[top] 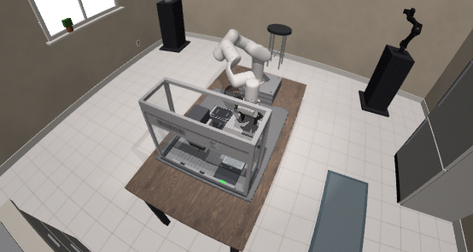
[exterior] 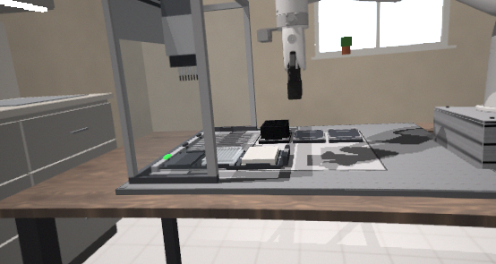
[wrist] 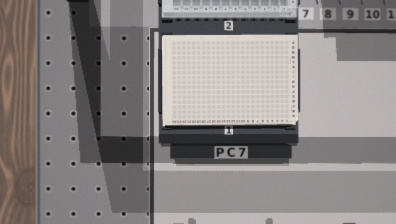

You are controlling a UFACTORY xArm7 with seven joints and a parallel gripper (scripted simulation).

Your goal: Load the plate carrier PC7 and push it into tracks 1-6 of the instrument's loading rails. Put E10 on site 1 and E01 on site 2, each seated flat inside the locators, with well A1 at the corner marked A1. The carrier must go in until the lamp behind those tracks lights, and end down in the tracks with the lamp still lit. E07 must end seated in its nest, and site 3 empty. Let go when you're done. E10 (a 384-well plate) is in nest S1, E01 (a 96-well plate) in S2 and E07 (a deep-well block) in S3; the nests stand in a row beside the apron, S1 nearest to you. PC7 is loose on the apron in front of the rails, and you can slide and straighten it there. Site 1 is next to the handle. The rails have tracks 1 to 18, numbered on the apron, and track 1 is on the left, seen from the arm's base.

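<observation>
The plate carrier PC7 (wrist: pixel 230 151) lies in the leftmost tracks of the rails, its handle toward the apron. The white 384-well plate E10 (wrist: pixel 229 80) sits flat on site 1, also shown in the exterior view (exterior: pixel 261 154). The 96-well plate E01 (wrist: pixel 227 6) (exterior: pixel 228 154) sits on site 2. Site 3 (exterior: pixel 188 158) looks dark and bare. The green lamp (exterior: pixel 167 157) behind the carrier is lit. The black deep-well block E07 (exterior: pixel 274 129) stands in nest S3. My gripper (exterior: pixel 294 89) hangs high above the handle end of the carrier, open and holding nothing.
Nests S2 (exterior: pixel 309 135) and S1 (exterior: pixel 345 134) hold no plates. The instrument's grey frame post (exterior: pixel 203 83) and its overhead head (exterior: pixel 179 29) stand to the left of my gripper. Track numbers (wrist: pixel 345 14) run along the apron. The arm's base block (exterior: pixel 466 134) is at the right.
</observation>
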